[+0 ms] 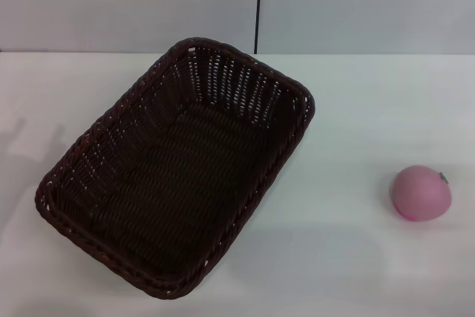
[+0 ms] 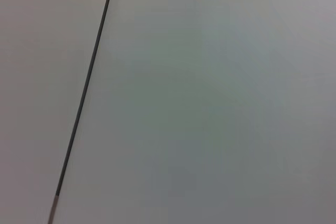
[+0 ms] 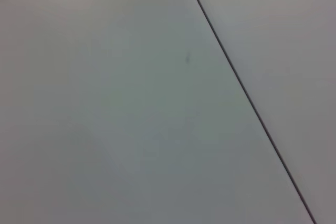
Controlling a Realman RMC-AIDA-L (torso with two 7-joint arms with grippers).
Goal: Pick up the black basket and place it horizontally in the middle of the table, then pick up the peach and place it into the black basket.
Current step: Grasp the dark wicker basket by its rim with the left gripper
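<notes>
The black basket lies on the white table, left of centre, turned diagonally with one corner toward the back and one toward the front. It is empty inside. The peach sits on the table at the right, well apart from the basket, with its small green stem mark on its right side. Neither gripper nor arm shows in the head view. Both wrist views show only a plain grey wall panel with a dark seam line.
A grey wall with a vertical dark seam stands behind the table's back edge. Bare tabletop lies between the basket and the peach and along the back.
</notes>
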